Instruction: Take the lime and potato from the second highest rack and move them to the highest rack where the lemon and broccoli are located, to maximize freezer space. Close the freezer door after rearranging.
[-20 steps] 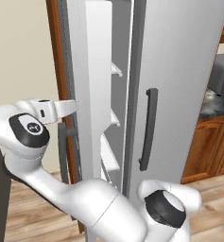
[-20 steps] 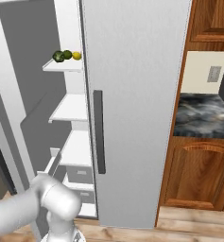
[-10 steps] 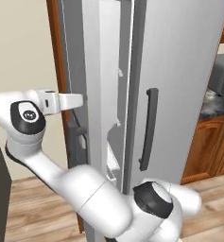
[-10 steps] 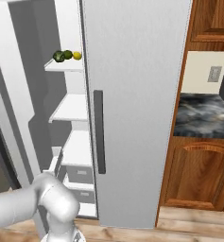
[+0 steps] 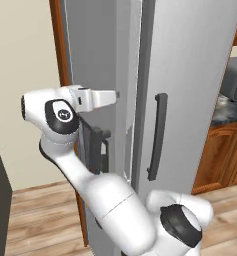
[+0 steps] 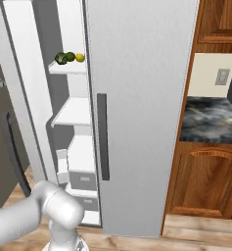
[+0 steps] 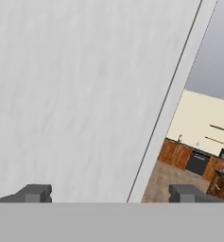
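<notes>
The freezer door (image 5: 90, 50) stands about half open in the left base view, with its dark handle (image 5: 96, 150) partly behind my arm. My gripper (image 5: 114, 94) rests against the door's silver outer face (image 7: 75, 94), and its fingertips (image 7: 35, 193) are wide apart, open and empty. In the right base view a gap still shows the inside, beside the door's white inner side (image 6: 24, 98). On the highest rack (image 6: 68, 67) lie the broccoli (image 6: 60, 59), the lime (image 6: 70, 56) and the lemon (image 6: 80, 57). The potato is hidden. The second highest rack (image 6: 73, 112) is bare.
The plain silver door (image 6: 142, 98) with its own dark handle (image 6: 103, 137) stands shut on the right. Drawers (image 6: 81, 179) sit low in the freezer. Wooden cabinets (image 6: 205, 181) and a dark counter (image 6: 210, 120) lie further right. A wood-framed wall (image 5: 25, 75) is left of the door.
The freezer door has swung further toward shut, hiding the door shelves in the left base view. My hand has moved right with it, still against the outer face.
</notes>
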